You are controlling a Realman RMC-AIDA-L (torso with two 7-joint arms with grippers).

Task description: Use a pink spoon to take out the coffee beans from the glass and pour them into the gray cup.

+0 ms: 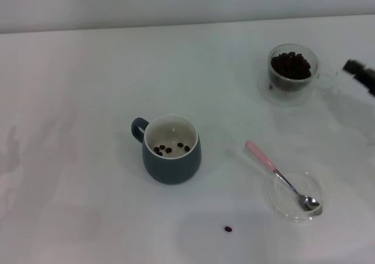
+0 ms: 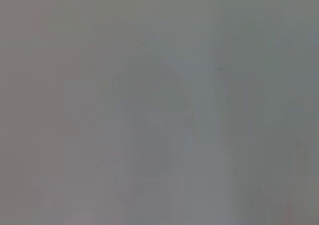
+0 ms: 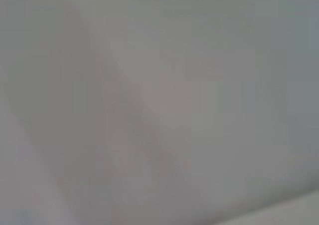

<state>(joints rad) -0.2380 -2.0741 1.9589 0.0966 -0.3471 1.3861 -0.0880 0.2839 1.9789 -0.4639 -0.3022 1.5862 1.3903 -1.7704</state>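
The gray cup point(image 1: 171, 150) stands at the table's middle, handle to the back left, with several coffee beans point(image 1: 169, 148) on its cream bottom. The glass point(image 1: 292, 72) stands at the back right, full of coffee beans point(image 1: 290, 64). The pink spoon point(image 1: 275, 169) lies at the front right, its silver bowl resting in a shallow clear dish point(image 1: 296, 196) and its pink handle pointing back left. A dark part of my right gripper point(image 1: 362, 74) shows at the right edge, just right of the glass's handle, holding nothing that I can see. My left gripper is out of view. Both wrist views show only blank grey.
One stray coffee bean point(image 1: 228, 229) lies on the white table point(image 1: 70, 176) in front of the gray cup. The table's back edge meets a pale wall.
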